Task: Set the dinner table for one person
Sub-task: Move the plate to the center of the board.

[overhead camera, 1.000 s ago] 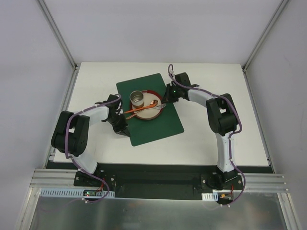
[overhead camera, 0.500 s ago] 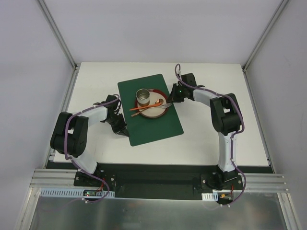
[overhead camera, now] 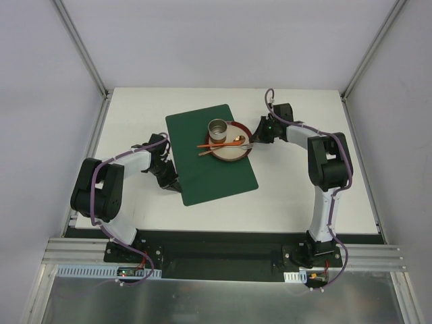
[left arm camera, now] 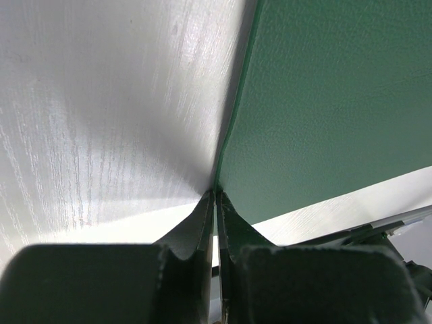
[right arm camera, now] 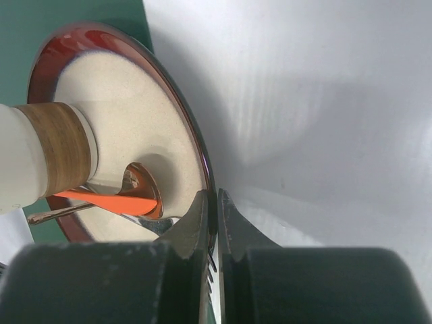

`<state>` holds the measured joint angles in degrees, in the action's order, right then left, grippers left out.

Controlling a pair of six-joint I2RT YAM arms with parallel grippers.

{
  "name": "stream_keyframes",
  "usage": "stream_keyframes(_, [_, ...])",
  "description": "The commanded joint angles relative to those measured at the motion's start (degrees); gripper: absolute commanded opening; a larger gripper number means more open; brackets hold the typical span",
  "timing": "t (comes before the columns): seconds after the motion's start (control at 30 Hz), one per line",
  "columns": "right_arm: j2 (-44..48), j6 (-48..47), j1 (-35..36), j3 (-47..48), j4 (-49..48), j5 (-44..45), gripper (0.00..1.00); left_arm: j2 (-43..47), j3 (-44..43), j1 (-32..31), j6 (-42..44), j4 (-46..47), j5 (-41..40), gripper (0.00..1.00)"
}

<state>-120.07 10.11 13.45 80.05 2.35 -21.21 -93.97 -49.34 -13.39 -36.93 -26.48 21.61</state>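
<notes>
Plate (overhead camera: 229, 159) overhung the placemat (overhead camera: 216, 179) rightward, its right rim clamped by the right gripper (right arm camera: 214, 199); the left gripper (left arm camera: 216, 196) pinched the placemat's left edge.

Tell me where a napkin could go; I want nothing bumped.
Bare: the green placemat below the plate; the dinner table between the mat's right edge and the right arm; its far left corner. Crowded: the plate with cup and spoon, right tool clamped on its rim; left tool pinching the mat's left edge.
</notes>
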Motion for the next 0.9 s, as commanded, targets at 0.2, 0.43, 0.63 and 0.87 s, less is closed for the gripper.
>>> stream_keyframes(0.2, [3.4, -1.0, -5.2, -2.5, -0.2, 8.5, 0.01, 2.5, 0.3, 1.1, -0.1, -3.8, -1.2, 0.0])
stream_keyframes(0.43, [4.8, 0.4, -6.1, -3.7, -0.2, 9.2, 0.01, 2.7, 0.2, 1.2, 0.0, -3.9, -1.1, 0.0])
stream_keyframes(0.63, [6.9, 3.0, -7.3, -6.2, -0.7, 12.6, 0.01, 3.4, 0.5, 1.3, 0.1, -3.9, -1.0, 0.0])
stream_keyframes(0.87, [9.4, 7.6, -9.1, -9.2, -1.2, 17.3, 0.01, 4.7, 1.4, 1.8, 0.4, -3.9, -1.1, 0.0])
